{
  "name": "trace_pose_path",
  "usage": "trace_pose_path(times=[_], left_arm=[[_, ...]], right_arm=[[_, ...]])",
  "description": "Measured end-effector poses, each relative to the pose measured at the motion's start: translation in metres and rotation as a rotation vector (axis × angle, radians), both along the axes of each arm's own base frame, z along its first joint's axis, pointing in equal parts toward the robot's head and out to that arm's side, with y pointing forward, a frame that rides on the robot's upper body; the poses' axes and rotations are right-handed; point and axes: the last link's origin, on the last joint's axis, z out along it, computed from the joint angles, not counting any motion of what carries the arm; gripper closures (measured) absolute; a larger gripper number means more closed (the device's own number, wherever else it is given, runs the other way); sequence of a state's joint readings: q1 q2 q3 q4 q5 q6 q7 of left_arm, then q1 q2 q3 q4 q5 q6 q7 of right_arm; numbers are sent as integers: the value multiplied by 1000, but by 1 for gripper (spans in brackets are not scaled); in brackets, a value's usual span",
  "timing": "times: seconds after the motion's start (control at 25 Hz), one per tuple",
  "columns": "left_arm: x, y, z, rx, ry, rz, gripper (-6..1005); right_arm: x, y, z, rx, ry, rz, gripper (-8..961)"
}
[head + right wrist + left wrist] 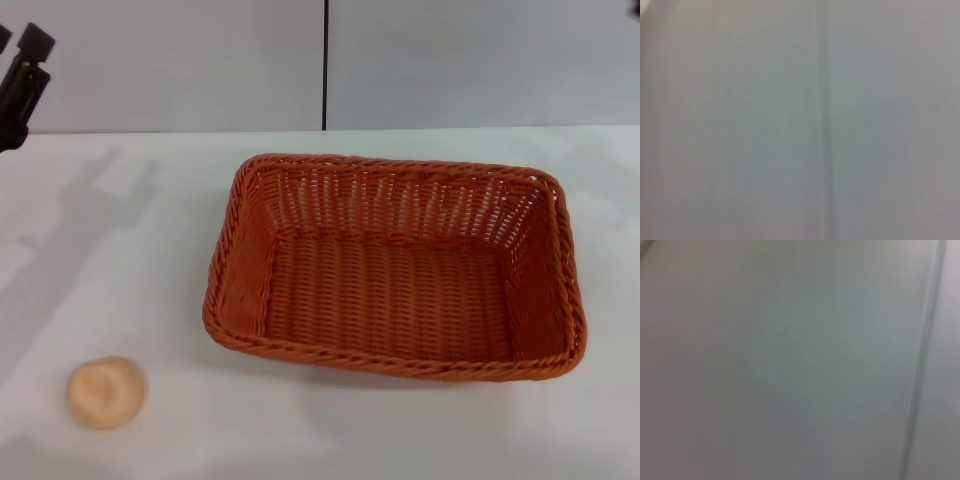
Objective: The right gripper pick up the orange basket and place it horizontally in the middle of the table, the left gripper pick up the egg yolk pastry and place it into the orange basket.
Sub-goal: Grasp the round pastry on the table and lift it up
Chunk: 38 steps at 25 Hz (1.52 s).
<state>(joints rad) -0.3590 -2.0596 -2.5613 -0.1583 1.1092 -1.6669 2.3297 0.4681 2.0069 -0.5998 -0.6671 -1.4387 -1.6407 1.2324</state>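
The orange basket (395, 262) lies horizontally in the middle of the white table (120, 230), its long side across the head view, and nothing is in it. At the table's front left sits the egg yolk pastry (106, 392), a small round tan bun well apart from the basket. My left gripper (16, 42) is raised at the far left against the grey wall, high above the table and far from the pastry. Its two black fingers stand apart with nothing between them. The right gripper is out of view. Both wrist views show only blurred grey wall.
A grey wall with a dark vertical seam (325, 65) runs behind the table. The left arm's shadow (90, 215) falls on the table's left part. Bare tabletop lies between the pastry and the basket.
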Motion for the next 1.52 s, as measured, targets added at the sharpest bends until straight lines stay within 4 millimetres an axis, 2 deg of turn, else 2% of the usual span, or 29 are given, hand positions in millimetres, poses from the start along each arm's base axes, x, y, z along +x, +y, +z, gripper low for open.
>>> trace_pose_path(times=[0.04, 0.08, 0.2, 0.24, 0.28, 0.36, 0.4, 0.52, 0.64, 0.76, 0.8, 0.88, 0.96, 1.04, 1.16, 1.2, 1.52], left_arm=[[0, 0, 0, 0, 0, 0, 438], [0, 0, 0, 0, 0, 0, 439], [3, -1, 3, -24, 18, -38, 439], [7, -6, 12, -91, 67, -117, 440], [7, -6, 12, -91, 67, -117, 440], [8, -8, 15, -129, 96, -149, 441], [9, -16, 18, -240, 166, -227, 441], [8, -22, 19, -313, 207, -267, 442], [2, -33, 13, -445, 274, -305, 443], [2, -33, 13, -445, 274, -305, 443], [-3, -40, 7, -538, 314, -308, 444], [-6, -43, 3, -576, 335, -305, 444], [-9, -46, 0, -599, 348, -295, 445], [-21, -56, -5, -628, 361, -236, 445], [-24, -58, -5, -630, 363, -223, 446], [-31, -65, -5, -642, 369, -197, 447], [-35, -70, -5, -668, 378, -187, 449]], right_arm=[[21, -16, 2, 78, 82, -60, 512], [21, -16, 2, 78, 82, -60, 512], [52, -42, 4, 163, 174, -169, 512], [60, -47, 5, 186, 197, -200, 512], [71, -56, 5, 222, 229, -247, 512], [87, -68, 6, 281, 279, -321, 512], [94, -74, 6, 307, 301, -354, 512], [106, -84, 7, 346, 344, -414, 512], [112, -88, 14, 350, 404, -442, 512], [116, -91, 27, 381, 472, -450, 512], [116, -92, 29, 389, 478, -447, 512], [116, -92, 32, 403, 486, -439, 512], [116, -91, 34, 406, 491, -438, 512], [115, -90, 34, 406, 496, -438, 512], [113, -85, 33, 399, 500, -430, 512], [112, -84, 32, 398, 501, -429, 512], [109, -77, 28, 382, 513, -433, 512]])
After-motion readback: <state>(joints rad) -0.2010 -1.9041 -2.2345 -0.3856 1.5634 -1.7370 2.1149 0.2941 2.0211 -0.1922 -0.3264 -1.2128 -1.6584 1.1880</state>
